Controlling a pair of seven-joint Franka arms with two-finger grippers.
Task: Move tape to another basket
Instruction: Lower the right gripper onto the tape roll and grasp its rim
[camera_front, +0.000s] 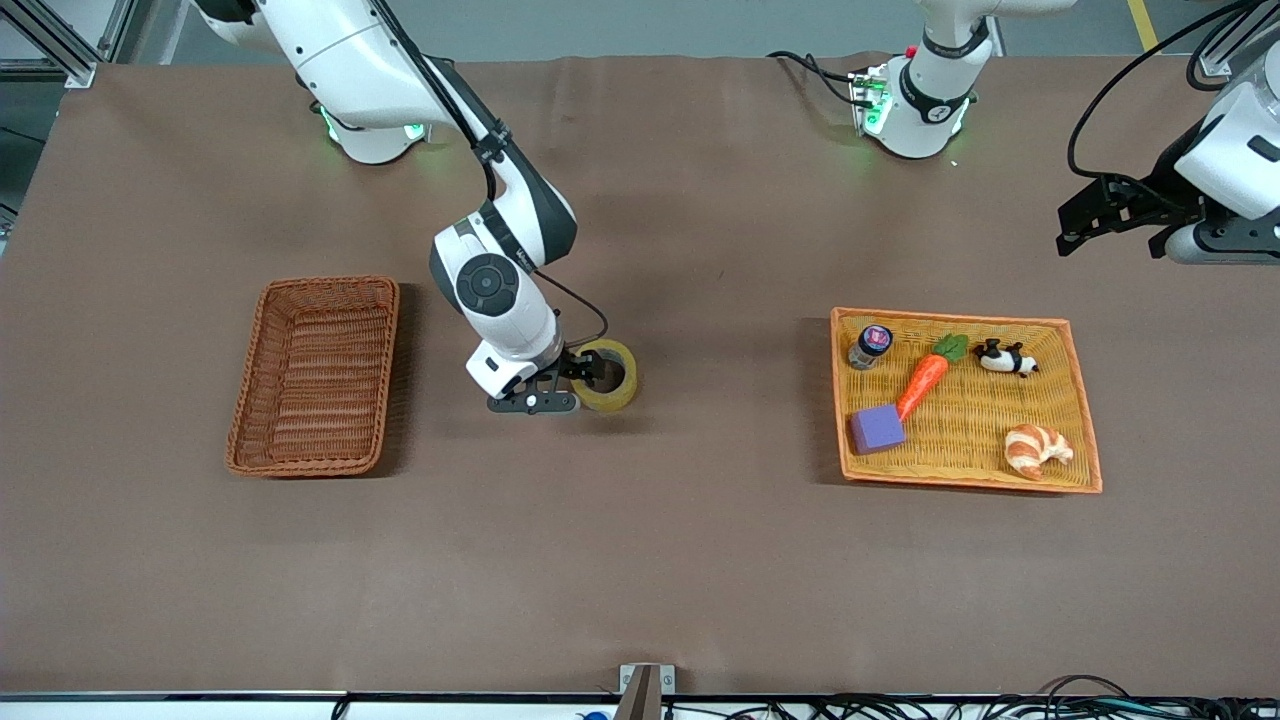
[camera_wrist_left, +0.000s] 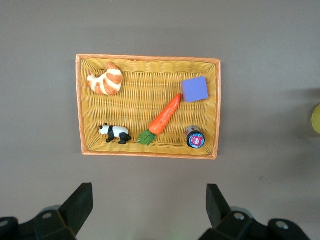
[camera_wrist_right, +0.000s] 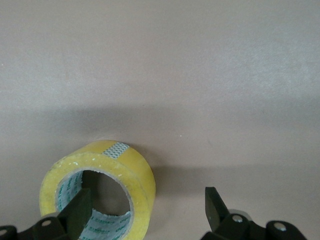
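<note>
The tape, a yellowish ring, lies on the brown table between the two baskets. It also shows in the right wrist view. My right gripper is low at the tape and open. One finger is inside the ring's hole, the other finger is outside, and the ring's wall is between them. The reddish-brown wicker basket stands empty toward the right arm's end. My left gripper waits open and empty, high at the left arm's end.
The yellow tray with orange rim holds a croissant, a carrot, a panda, a purple block and a small jar.
</note>
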